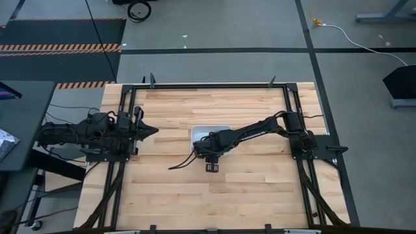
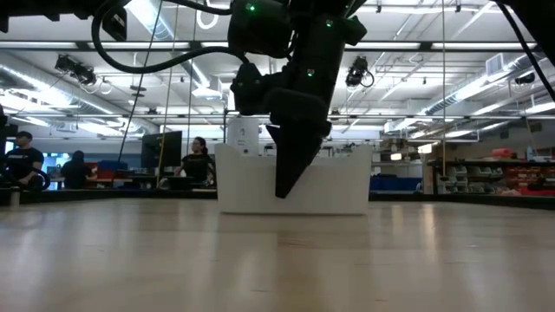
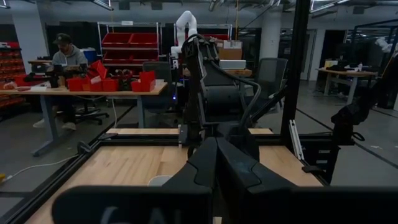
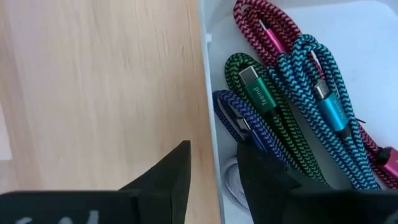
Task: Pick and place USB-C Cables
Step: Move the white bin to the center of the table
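Note:
A white tray (image 1: pixel 210 130) sits mid-table and holds the cables. The right wrist view shows a maroon red cable (image 4: pixel 261 18), a green cable (image 4: pixel 280 118), a teal cable (image 4: pixel 329 112), a dark purple cable (image 4: pixel 239 121) and a bit of a silvery one (image 4: pixel 231 180). My right gripper (image 4: pixel 214 155) is open and points down astride the tray's wall (image 4: pixel 208 93), one finger over the wood, the other inside above the purple and green cables. In the low view it (image 2: pixel 290 186) hangs before the tray (image 2: pixel 347 182). My left gripper (image 1: pixel 153 130) waits shut at the table's left. My right gripper's inner finger (image 4: pixel 261 174) stands over the lower part of the dark purple cable and hides it. I cannot tell whether it touches that cable or the tray wall.
Black frame rails (image 1: pixel 130 117) run along the table's left, right and far edges. Bare wood (image 1: pixel 214 201) lies between the tray and the near edge. People sit at benches (image 2: pixel 195 160) in the room beyond the table.

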`<state>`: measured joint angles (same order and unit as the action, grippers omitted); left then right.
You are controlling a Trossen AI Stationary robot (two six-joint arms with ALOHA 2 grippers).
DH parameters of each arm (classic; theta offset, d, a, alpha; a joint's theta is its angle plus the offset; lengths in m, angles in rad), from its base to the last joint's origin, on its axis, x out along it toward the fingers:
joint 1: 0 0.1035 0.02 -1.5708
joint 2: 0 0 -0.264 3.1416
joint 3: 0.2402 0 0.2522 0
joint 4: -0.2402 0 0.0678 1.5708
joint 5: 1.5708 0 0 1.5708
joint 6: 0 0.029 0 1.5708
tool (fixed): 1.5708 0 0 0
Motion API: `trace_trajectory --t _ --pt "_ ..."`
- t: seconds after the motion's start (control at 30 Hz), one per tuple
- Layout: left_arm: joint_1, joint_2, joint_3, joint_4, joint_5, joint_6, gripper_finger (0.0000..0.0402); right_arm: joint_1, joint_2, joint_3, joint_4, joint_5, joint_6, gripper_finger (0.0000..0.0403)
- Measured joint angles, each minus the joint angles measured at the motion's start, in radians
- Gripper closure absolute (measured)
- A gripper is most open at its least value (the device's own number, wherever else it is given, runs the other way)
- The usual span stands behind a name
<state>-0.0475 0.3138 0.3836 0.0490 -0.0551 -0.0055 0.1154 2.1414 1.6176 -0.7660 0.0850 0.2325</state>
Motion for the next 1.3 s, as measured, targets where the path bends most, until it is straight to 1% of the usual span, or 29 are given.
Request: trace_trajectory --t 0.37,0.73,0.9,1.3 --pt "0.0 0.0 0.0 0.0 0.0 0.0 0.0386 0.0 0.0 0.0 0.008 0.015 0.039 0.0266" --pt "0.0 0.0 0.0 -0.001 0.0 0.0 0.0386 -0.004 -0.002 0.001 0.015 0.03 0.133 0.0266" --pt "0.0 0.0 0.0 -0.001 0.0 0.0 0.0386 -0.004 -0.002 0.001 0.019 0.03 0.147 0.0266" --pt "0.0 0.0 0.0 -0.001 0.0 0.0 0.0386 -0.004 -0.002 0.001 0.021 0.022 0.291 0.0267"
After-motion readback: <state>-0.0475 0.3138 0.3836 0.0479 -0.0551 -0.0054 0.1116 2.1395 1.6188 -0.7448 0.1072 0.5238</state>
